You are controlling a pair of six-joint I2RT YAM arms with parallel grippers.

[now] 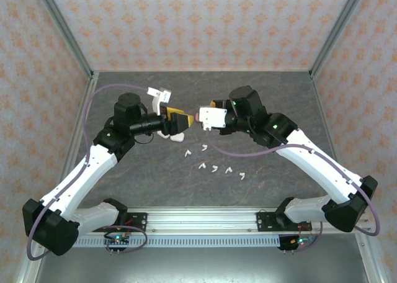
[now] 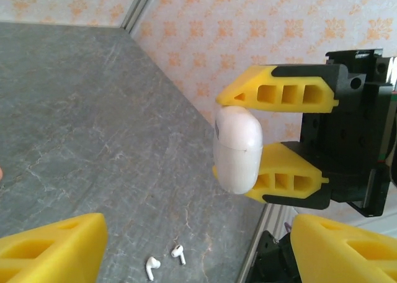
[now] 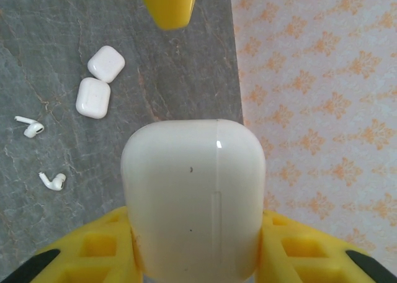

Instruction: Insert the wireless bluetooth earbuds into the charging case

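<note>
Charging case (image 2: 237, 149) is held clear of the desk (image 1: 124, 184) at mid-scene, pinched by two narrow edges by the right end effector (image 2: 223, 134). Both yellow fingers are pressed against the shell. The left end effector (image 1: 178, 118) is positioned just to the left of the case, facing it. Its fingers are spread and nothing is held between them.

Judgement: the case is presented in the air, with one rounded end left exposed, so that the lid can be reached by the free end effector. The lid seam is closed, so opening is taken as the step in hand and no earbud can be seated yet.

Earbuds (image 1: 214, 169) are noted loose on the desk, scattered in a rough line nearer than the two end effectors and well apart from the held case. About six are counted from above, none gripped. Each is white and glossy, with a bulbous head on a short stem, much smaller than the case. They lie on their sides at mixed angles.

Two other cases (image 3: 99, 81) lie closed on the desk, touching or nearly so, below the left end effector.
</note>
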